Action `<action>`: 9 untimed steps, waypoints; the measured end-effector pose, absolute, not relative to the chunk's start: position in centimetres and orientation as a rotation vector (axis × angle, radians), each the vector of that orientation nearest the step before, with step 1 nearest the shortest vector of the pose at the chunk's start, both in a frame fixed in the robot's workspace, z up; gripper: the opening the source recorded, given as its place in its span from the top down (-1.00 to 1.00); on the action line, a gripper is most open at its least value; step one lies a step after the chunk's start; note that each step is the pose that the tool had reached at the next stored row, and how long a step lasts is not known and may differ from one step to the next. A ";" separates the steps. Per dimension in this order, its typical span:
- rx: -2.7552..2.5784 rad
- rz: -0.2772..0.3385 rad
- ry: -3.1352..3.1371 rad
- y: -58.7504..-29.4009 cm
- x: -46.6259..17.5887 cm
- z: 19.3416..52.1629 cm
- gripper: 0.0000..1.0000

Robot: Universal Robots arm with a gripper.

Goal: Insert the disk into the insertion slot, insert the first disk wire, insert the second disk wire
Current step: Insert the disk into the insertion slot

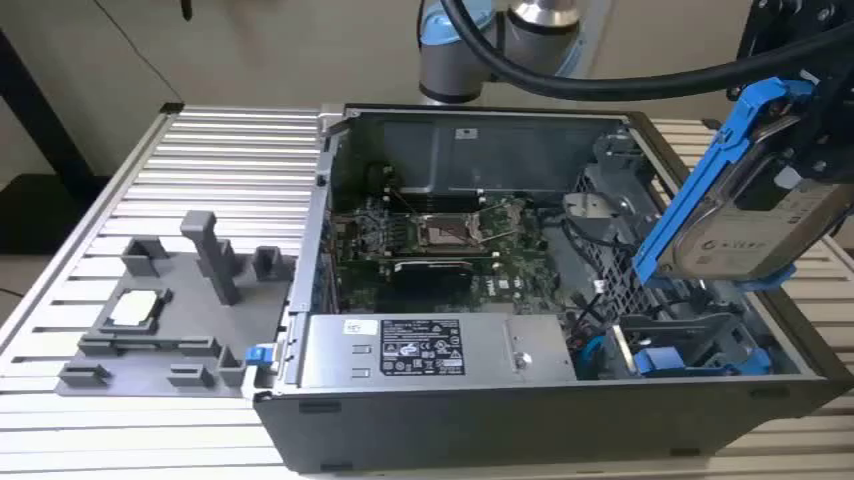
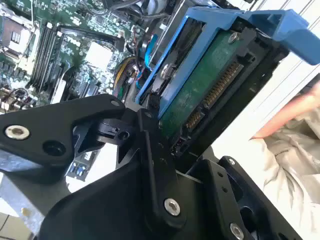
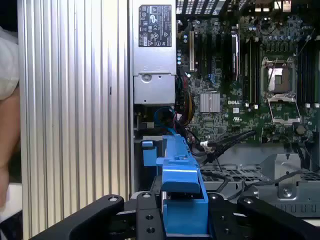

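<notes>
The disk (image 1: 750, 215) is hanging tilted just above the insertion slot (image 1: 683, 327), at the exterior view's right of the computer case (image 1: 441, 425). I am clamping its blue carrier in the gripper (image 3: 183, 209), connectors facing the wrist, probably for wiring afterwards.

arm (image 1: 454, 75): silver-grey, blue joint cap (image 1: 438, 28) | cable (image 1: 601, 88): black | pincer (image 3: 182, 212): black, silver screws (image 2: 172, 206)
</notes>
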State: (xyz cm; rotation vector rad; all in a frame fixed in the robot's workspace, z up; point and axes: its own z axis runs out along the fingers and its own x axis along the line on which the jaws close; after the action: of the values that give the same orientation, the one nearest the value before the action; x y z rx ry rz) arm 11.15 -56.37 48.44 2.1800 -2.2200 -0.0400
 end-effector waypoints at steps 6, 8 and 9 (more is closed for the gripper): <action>2.180 -0.040 -2.220 -56.4 11.1 48.4 0.35; 2.180 -0.040 -2.220 -56.4 11.1 48.3 0.35; 2.180 -0.040 -2.220 -56.4 11.2 48.3 0.35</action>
State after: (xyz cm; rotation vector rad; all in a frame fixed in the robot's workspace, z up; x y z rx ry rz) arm 11.15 -56.37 48.27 2.1800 -2.2200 -0.0400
